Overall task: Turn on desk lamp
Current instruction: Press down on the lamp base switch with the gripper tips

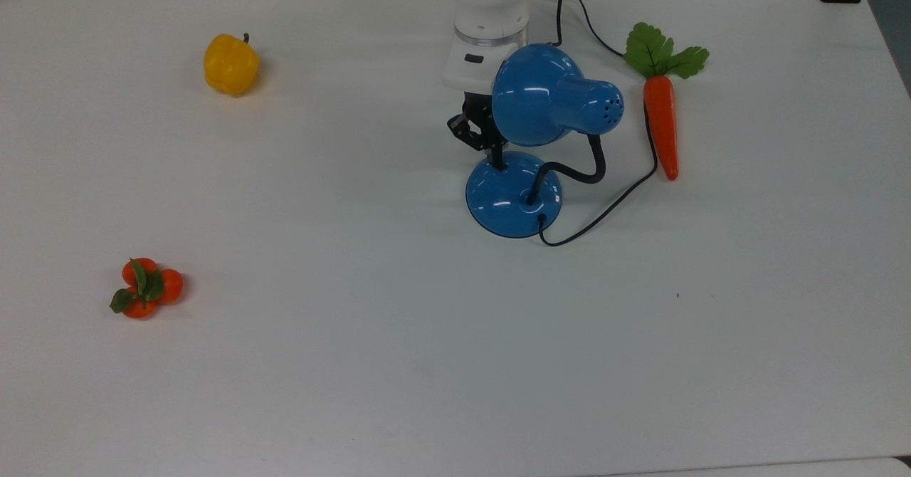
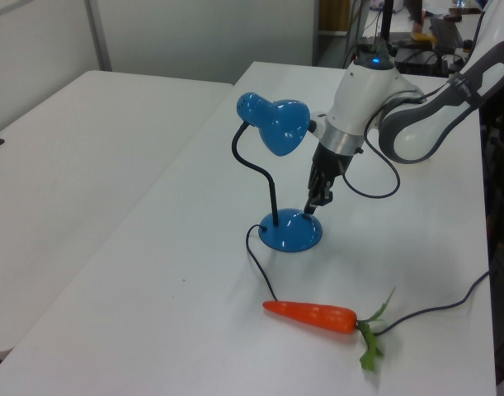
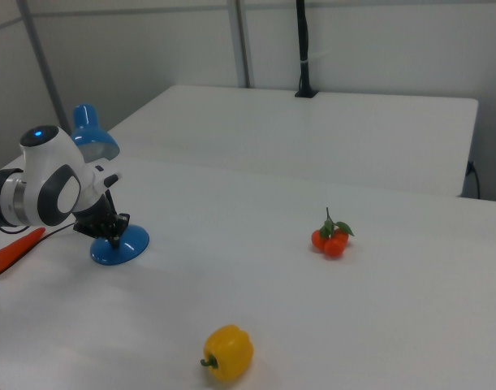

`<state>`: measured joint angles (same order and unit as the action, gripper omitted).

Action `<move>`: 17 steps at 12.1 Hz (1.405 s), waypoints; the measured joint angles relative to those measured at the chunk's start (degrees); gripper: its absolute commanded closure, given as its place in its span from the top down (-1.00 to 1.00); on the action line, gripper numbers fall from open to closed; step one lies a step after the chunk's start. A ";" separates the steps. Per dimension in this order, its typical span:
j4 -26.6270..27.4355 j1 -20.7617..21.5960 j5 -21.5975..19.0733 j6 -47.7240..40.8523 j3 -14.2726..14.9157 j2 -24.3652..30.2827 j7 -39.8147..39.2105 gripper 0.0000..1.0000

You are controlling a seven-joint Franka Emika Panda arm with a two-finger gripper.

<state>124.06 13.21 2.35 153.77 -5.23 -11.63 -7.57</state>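
Three orange fruits with green leaves [image 1: 145, 288] lying clustered nearest the camera in the top view, toward the top view's left, on a white table [image 1: 398, 363]. Further back, blue desk lamp [image 1: 530, 142] standing upright near mid-table: round domed base [image 1: 512, 196] flat on the surface, black bendy neck [image 1: 580, 171] curving up to the dome shade [image 1: 548, 96], black cord [image 1: 605, 210] trailing off toward the top view's right. Gripper [image 1: 496, 160] pointed down at the rear edge of the base, tip touching or just above the spot where the switch sits; switch itself hidden beneath the tip. In the left view, gripper [image 2: 311, 206] seen meeting the base's top just under the shade. Fingers appearing drawn close together, nothing pinched between them; exact gap cannot be told. Orange carrot with green top [image 1: 660, 117] lying just beside the cord, on the top view's right of the lamp. Yellow bell pepper [image 1: 230, 64] well apart, at the far left of the top view. White arm [image 1: 490, 14] descending from the far table edge.
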 measured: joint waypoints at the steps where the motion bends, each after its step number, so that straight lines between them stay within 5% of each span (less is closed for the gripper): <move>1: 0.00 0.02 0.00 0.00 0.00 -0.01 0.00 -1.00; 17: -1.78 0.08 0.00 0.04 -0.40 -1.38 0.00 -1.00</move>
<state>122.28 13.29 2.35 153.80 -5.63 -13.01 -7.56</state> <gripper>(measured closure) 0.991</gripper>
